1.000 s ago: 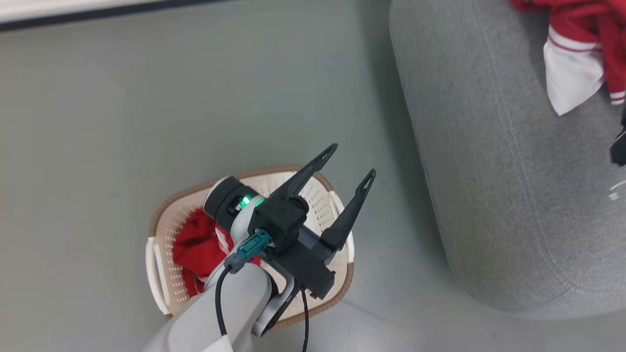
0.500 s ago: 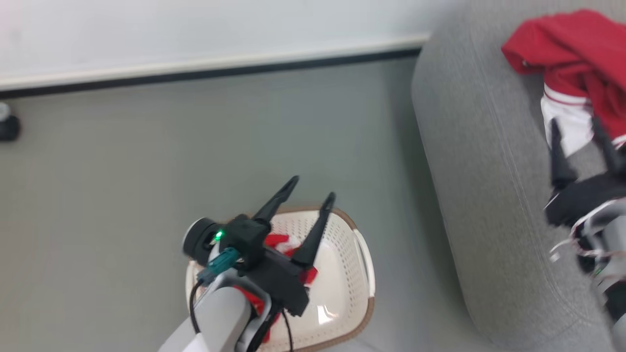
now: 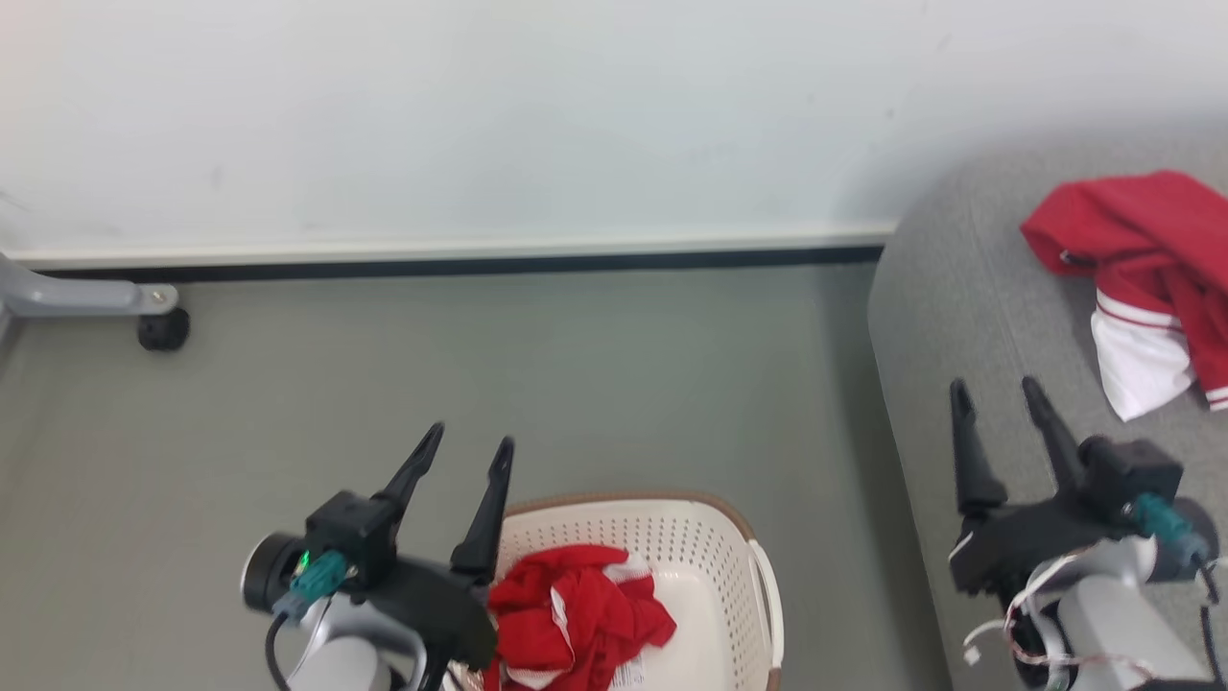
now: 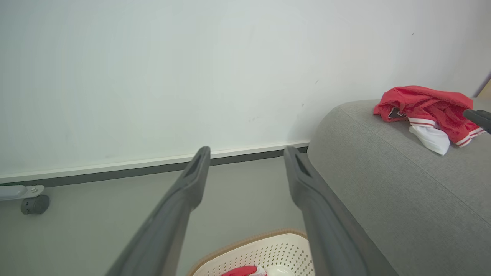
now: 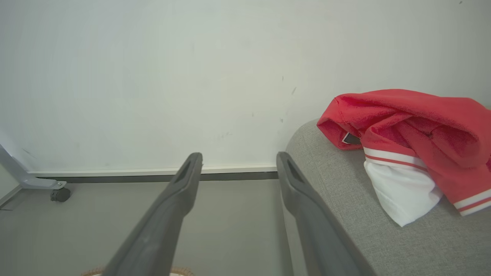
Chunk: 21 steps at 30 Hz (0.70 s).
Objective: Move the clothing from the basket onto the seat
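Note:
A crumpled red garment with white trim (image 3: 576,619) lies in the cream basket (image 3: 710,547) at the bottom of the head view. Another red garment with a white panel (image 3: 1146,274) lies on the grey seat (image 3: 959,317), also on the seat (image 4: 383,172) as red clothing (image 4: 425,109) in the left wrist view and as red clothing (image 5: 414,130) in the right wrist view. My left gripper (image 3: 470,443) is open and empty, raised at the basket's left rim. My right gripper (image 3: 993,388) is open and empty over the seat's near edge, left of the garment.
A white wall with a dark baseboard (image 3: 480,261) runs behind the grey floor (image 3: 480,365). A grey metal leg on a black caster (image 3: 161,328) stands at the far left. The basket sits on the floor just left of the seat.
The head camera has tilted up, bringing in the wall. My left gripper has risen clear of the basket, uncovering the red garment. My right gripper has come fully into view beside the seat's garment.

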Tool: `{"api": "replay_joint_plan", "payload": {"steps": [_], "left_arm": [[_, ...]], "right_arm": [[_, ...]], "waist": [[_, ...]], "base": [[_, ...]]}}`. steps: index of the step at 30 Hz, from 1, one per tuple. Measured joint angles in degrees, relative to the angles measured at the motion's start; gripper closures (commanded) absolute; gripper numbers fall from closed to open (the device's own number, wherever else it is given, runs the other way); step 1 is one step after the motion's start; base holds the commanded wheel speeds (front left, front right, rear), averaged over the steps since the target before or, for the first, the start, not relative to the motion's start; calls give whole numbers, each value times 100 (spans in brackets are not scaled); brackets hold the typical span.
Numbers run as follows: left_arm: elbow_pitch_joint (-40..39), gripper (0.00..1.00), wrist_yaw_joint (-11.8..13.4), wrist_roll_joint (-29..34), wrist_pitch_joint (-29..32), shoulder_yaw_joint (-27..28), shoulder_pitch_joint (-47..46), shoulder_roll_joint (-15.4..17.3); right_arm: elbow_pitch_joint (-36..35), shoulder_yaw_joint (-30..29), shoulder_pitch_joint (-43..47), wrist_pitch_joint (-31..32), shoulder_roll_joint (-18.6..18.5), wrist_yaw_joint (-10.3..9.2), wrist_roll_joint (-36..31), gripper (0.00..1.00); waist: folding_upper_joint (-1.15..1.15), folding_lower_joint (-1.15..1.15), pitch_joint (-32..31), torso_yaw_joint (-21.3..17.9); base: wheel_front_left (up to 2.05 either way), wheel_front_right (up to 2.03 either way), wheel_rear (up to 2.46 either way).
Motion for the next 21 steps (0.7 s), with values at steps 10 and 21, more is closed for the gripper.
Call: {"api": "replay_joint_plan", "payload": {"steps": [10, 21], "left_arm": [[-169, 0, 194, -4, -1, 296, 967, 332], [-647, 0, 344, 119, -1, 704, 1724, 603]], "right_arm": [[-806, 192, 1121, 0, 266, -177, -201, 0], [-1564, 218, 1890, 0, 292, -285, -407, 0]], "waist": [[0, 0, -770, 274], [1, 0, -1198, 438]], "base": [[0, 0, 0], [0, 0, 0]]}}
